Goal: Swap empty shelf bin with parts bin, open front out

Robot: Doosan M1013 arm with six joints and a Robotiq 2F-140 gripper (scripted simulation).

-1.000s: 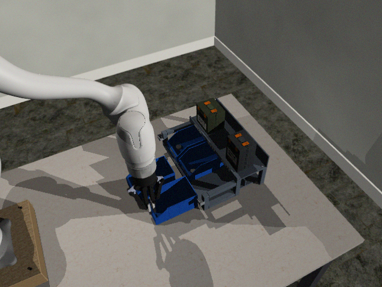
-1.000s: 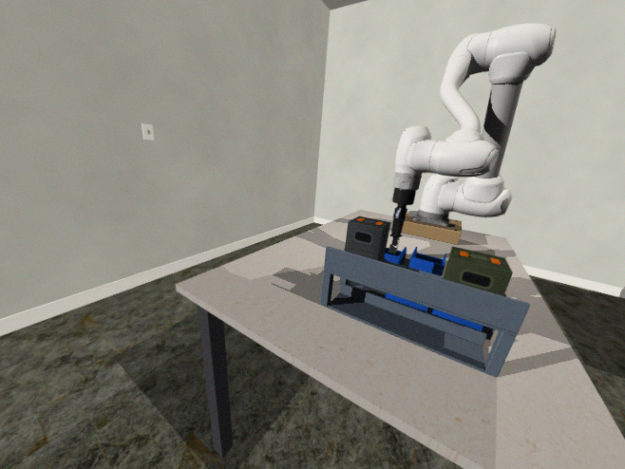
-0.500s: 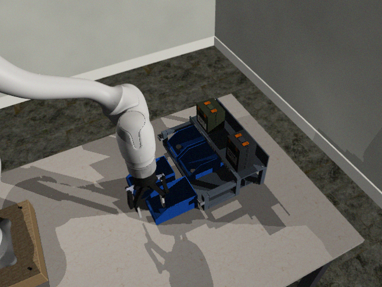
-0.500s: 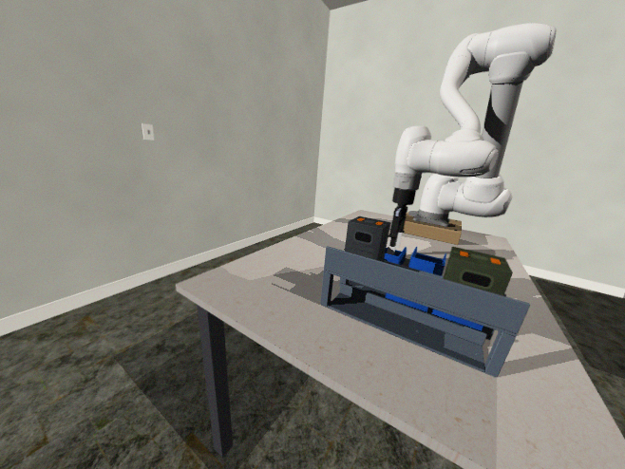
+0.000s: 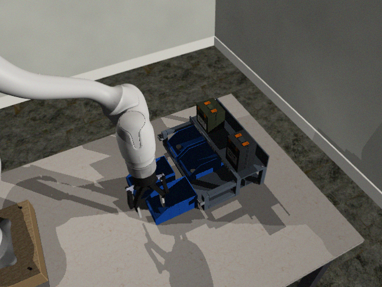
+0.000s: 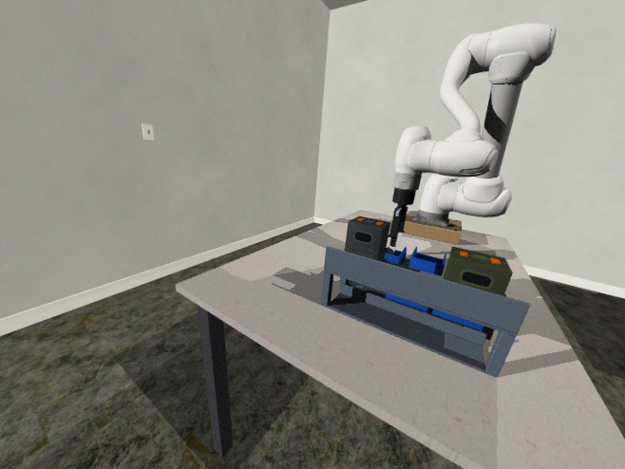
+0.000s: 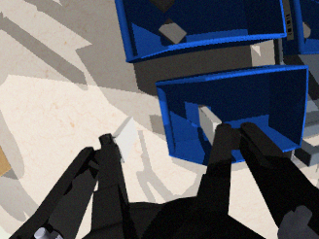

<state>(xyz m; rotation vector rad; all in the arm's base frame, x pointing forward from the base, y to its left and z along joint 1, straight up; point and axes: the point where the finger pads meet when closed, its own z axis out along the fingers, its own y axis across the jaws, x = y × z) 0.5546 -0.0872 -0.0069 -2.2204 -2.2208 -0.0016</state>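
The empty open bin (image 5: pixel 183 203) (image 6: pixel 394 256) (image 7: pixel 243 97) stands on the table, in front of the shelf's gap end. The bin with the parts (image 5: pixel 163 165) (image 6: pixel 426 264) (image 7: pixel 209 39) stands beside it, partly hidden by the gripper in the top view; a grey part (image 7: pixel 172 32) and a dark one show inside. My gripper (image 5: pixel 151 207) (image 7: pixel 166 120) is open and holds nothing. One fingertip is over the empty bin's low front end, the other outside it. The shelf (image 5: pixel 237 185) (image 6: pixel 383 274) has a gap (image 5: pixel 212 181) at its near end.
Two blue bins (image 5: pixel 184 135) (image 5: pixel 197 162) sit in the shelf beside the gap. A dark case (image 5: pixel 240 151) (image 6: pixel 373 247) and an olive case (image 5: pixel 211 114) (image 6: pixel 484 265) stand on the board above. The robot's wooden base (image 5: pixel 18 247) (image 6: pixel 431 233) is at the table's far end from the shelf.
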